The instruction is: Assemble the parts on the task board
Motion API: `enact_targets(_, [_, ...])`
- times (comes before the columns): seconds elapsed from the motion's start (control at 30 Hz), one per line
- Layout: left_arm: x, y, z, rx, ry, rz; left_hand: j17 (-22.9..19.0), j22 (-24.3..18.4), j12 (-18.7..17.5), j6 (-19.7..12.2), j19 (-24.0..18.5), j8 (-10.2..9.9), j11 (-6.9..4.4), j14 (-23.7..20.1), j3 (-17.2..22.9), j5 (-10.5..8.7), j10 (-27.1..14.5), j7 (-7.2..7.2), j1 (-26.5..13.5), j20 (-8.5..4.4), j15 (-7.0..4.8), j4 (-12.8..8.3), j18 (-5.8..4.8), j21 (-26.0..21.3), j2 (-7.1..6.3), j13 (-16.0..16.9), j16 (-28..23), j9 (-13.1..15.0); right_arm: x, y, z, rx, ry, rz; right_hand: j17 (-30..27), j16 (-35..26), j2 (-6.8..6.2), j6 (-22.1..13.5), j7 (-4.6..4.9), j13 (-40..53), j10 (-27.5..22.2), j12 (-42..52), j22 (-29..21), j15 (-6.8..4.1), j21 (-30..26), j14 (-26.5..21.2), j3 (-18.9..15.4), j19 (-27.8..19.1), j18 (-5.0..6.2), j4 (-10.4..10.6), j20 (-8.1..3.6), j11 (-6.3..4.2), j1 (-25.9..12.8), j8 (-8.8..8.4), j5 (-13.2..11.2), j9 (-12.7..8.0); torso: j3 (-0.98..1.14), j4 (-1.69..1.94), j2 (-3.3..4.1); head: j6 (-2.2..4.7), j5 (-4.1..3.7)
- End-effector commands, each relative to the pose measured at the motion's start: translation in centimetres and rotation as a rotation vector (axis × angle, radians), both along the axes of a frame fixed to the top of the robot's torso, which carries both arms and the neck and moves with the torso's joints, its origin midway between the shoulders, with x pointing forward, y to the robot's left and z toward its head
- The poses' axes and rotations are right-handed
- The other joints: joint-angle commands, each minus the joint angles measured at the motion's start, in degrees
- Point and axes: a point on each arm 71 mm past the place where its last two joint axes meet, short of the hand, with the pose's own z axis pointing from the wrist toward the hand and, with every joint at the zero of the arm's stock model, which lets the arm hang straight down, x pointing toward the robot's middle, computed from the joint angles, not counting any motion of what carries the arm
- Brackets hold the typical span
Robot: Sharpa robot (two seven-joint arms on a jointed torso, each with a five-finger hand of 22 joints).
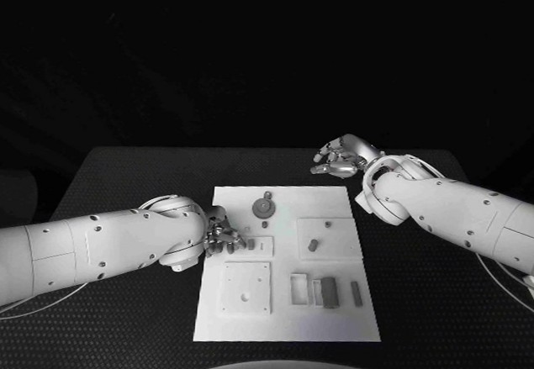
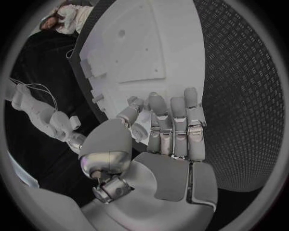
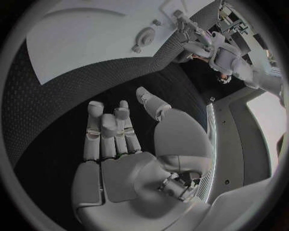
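Two hands frame the task board, and the nearer one matters. The board lies at the middle of the black surface, long axis running from near edge to far edge. Near its near edge stand several slim grey parts in a row. Further in, the left hand sits at the board's left edge — fingers bent over the rim, close by a small part, though whether it is pinching anything I cannot tell. That part lies just inward of the fingertips, toward the board's middle. Beyond, a round part rests near the far edge. Farthest, the right hand hovers off the board's far right corner — released, fingers apart, holding nothing.
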Motion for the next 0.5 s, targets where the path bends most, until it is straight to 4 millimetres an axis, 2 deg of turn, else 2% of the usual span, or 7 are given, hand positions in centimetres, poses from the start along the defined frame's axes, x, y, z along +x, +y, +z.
enact_targets(0.03, [0.03, 0.10, -0.04, 0.017, -0.016, -0.016, -0.08, 1.06, -0.25, -0.47, -0.45, -0.04, 0.25, -0.57, -0.52, -0.27, -0.08, 0.00, -0.67, -0.01, -0.04, 0.33, 0.33, -0.40, -0.44, 0.13, -0.04, 0.08, -0.04, 0.09, -0.04, -0.002, 0.004, 0.011, -0.05, -0.05, 0.40, -0.37, 0.77, -0.09, 0.12, 0.32, 0.95, 0.03, -0.24, 0.15, -0.10, 0.16, 0.66, -0.19, -0.24, 0.32, -0.22, -0.26, 0.23, -0.01, -0.03, 0.02, 0.01, -0.02, -0.09])
enact_targets(0.13, [0.02, 0.21, -0.04, 0.020, -0.016, -0.017, -0.08, 1.05, -0.25, -0.52, -0.49, -0.05, 0.24, -0.60, -1.10, -0.26, -0.13, -0.01, -1.19, -0.03, -0.07, 0.53, 0.33, -0.49, -0.40, 0.22, -0.02, 0.12, -0.03, 0.07, -0.06, -0.002, 0.004, 0.010, -0.06, -0.05, 0.38, -0.39, 0.78, -0.09, 0.11, 0.32, 0.95, 0.03, -0.25, 0.15, -0.11, 0.16, 0.66, -0.19, -0.23, 0.33, -0.23, -0.27, 0.22, -0.01, -0.05, 0.02, 0.01, -0.02, -0.10])
enact_targets(0.5, [0.14, 0.71, 0.05, 0.007, -0.027, 0.006, -0.11, 0.92, -0.34, -0.75, -0.77, -0.12, 0.15, -0.86, -5.00, -0.25, -0.44, -0.10, -4.88, -0.16, -0.19, 1.12, 0.47, -1.04, -2.00, 0.55, -0.01, 0.28, -0.09, -0.05, -0.21, -0.002, 0.006, 0.007, -0.07, -0.07, 0.17, -0.54, 0.81, -0.13, 0.07, 0.32, 0.94, 0.06, -0.27, 0.11, -0.16, 0.13, 0.66, -0.13, -0.21, 0.36, -0.38, -0.36, 0.23, -0.04, -0.07, 0.04, -0.01, -0.01, -0.28])
